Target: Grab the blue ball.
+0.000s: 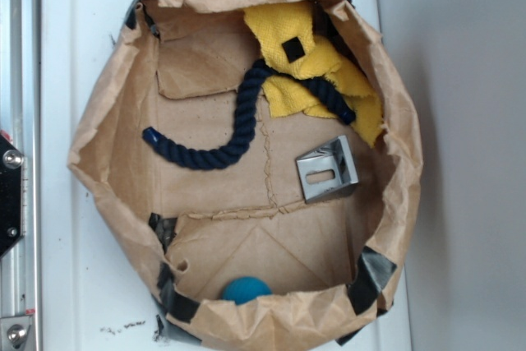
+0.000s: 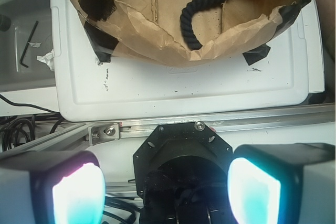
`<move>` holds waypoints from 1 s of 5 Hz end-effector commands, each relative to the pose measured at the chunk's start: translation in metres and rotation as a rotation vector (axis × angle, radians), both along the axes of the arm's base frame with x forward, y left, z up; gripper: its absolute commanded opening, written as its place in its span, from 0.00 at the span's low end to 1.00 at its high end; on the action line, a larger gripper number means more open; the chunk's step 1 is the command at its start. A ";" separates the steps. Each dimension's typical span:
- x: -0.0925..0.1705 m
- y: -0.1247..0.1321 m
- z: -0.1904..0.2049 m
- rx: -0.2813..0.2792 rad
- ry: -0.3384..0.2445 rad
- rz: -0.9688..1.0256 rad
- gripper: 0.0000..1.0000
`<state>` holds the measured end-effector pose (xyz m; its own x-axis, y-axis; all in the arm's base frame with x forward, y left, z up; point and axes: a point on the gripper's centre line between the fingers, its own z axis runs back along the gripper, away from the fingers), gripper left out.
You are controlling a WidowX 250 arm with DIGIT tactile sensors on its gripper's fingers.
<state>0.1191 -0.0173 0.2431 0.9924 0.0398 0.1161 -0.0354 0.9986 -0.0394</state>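
Note:
The blue ball point(image 1: 246, 289) is a small teal sphere at the near end of the brown paper bag point(image 1: 107, 121), half hidden behind the bag's crumpled front wall. The wrist view does not show the ball; the bag's wall point(image 2: 173, 45) blocks that corner. My gripper point(image 2: 165, 192) is outside the exterior view. In the wrist view it hangs over the black robot base point(image 2: 181, 166), well away from the bag. Its two glowing pads point(image 2: 79, 195) stand far apart with nothing between them.
Inside the bag lie a dark navy rope point(image 1: 222, 137), a yellow cloth point(image 1: 329, 71) and a shiny metal bracket point(image 1: 327, 172). The bag sits on a white board point(image 1: 66, 269) beside an aluminium rail point(image 1: 20, 80). A hex key point(image 2: 29, 45) lies off the board.

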 end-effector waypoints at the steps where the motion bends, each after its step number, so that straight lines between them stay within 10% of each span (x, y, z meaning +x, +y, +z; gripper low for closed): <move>1: 0.000 0.000 0.000 0.000 0.000 0.000 1.00; 3: 0.069 -0.008 0.002 -0.064 -0.043 0.041 1.00; 5: 0.129 0.024 -0.049 -0.073 -0.175 -0.463 1.00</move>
